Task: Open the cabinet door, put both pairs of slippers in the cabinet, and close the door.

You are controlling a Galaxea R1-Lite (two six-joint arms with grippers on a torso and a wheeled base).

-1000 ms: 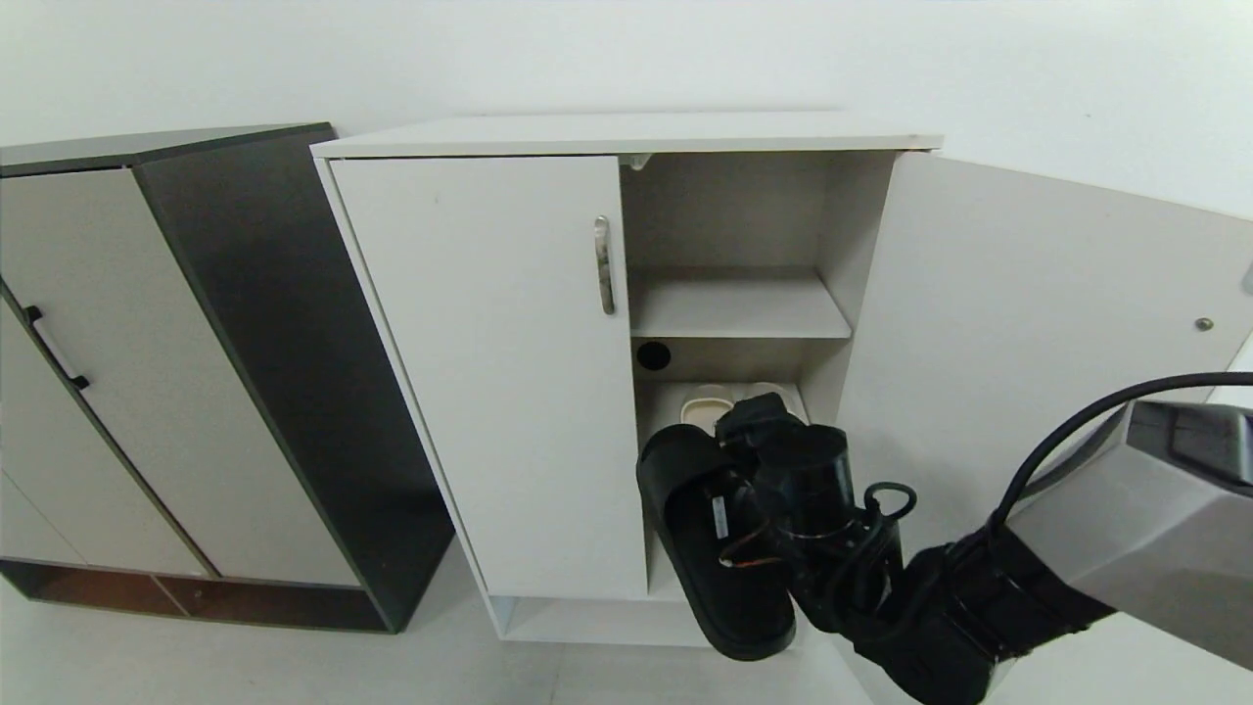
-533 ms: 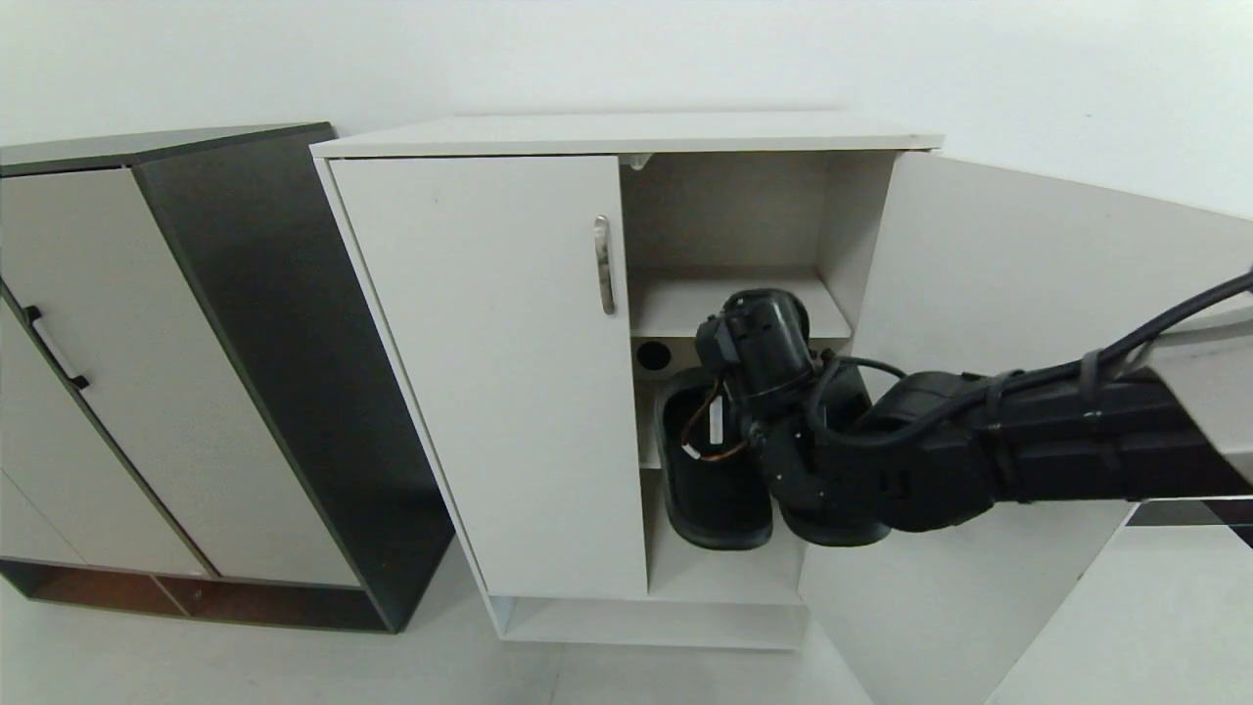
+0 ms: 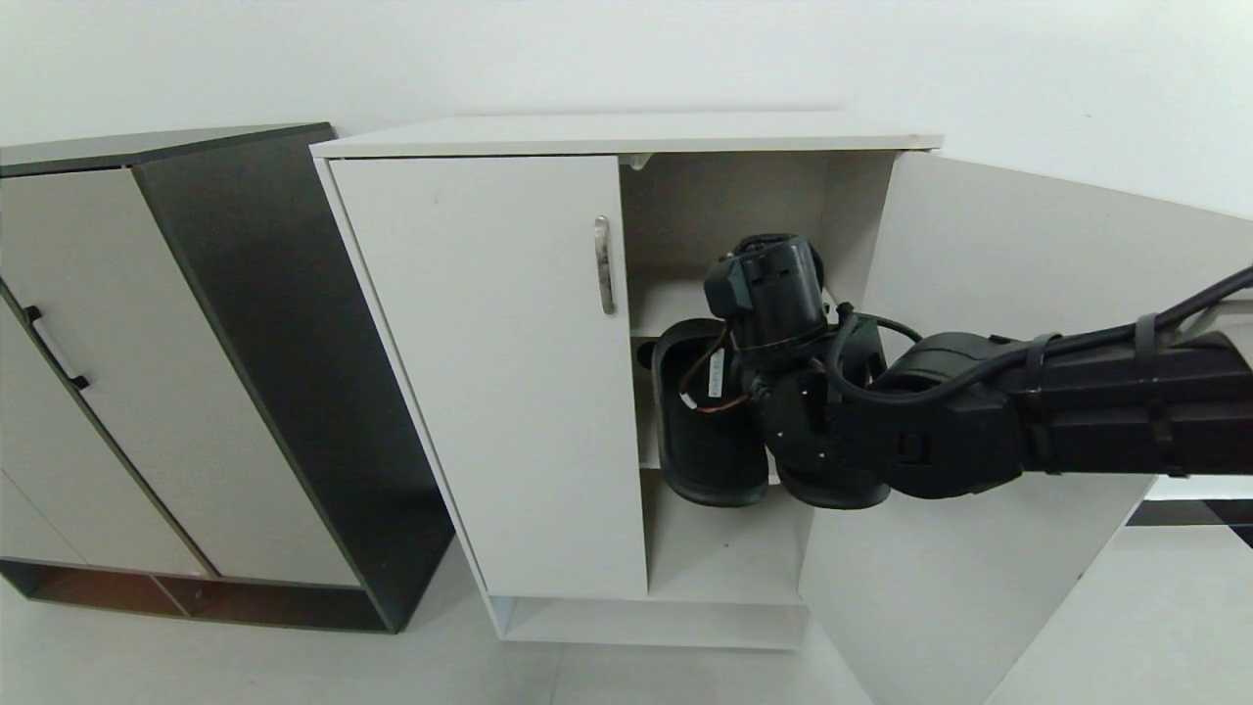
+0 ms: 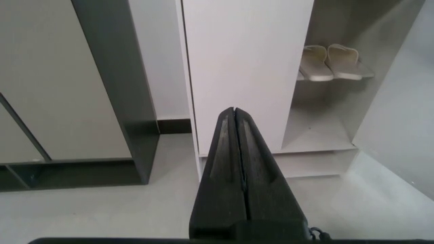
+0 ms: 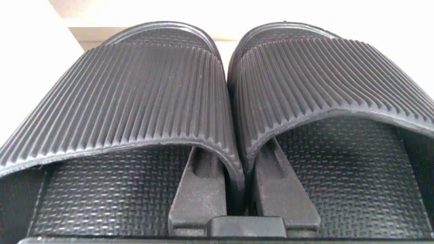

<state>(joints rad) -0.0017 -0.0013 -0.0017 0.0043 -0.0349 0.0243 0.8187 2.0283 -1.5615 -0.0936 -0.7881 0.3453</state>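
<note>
The white cabinet point(image 3: 626, 132) has its right door point(image 3: 979, 255) swung wide open and its left door point(image 3: 489, 372) closed. My right gripper point(image 3: 773, 441) is shut on a pair of black slippers point(image 3: 710, 460), held side by side inside the opening at about the height of the middle shelf. In the right wrist view the fingers point(image 5: 200, 190) pinch the inner edges of the black slippers point(image 5: 135, 102), under their ribbed straps. A beige pair of slippers point(image 4: 336, 62) lies on a lower shelf inside. My left gripper point(image 4: 235, 115) is shut and empty, low in front of the closed door.
A dark grey cabinet point(image 3: 245, 343) with a pale door stands a little to the left of the white cabinet. A metal handle point(image 3: 604, 264) sits on the closed door's edge beside the opening. Bare pale floor point(image 3: 294, 666) lies in front.
My right arm has lifted the black slippers from low in front of the cabinet into the opening, then higher, up to the middle shelf.
</note>
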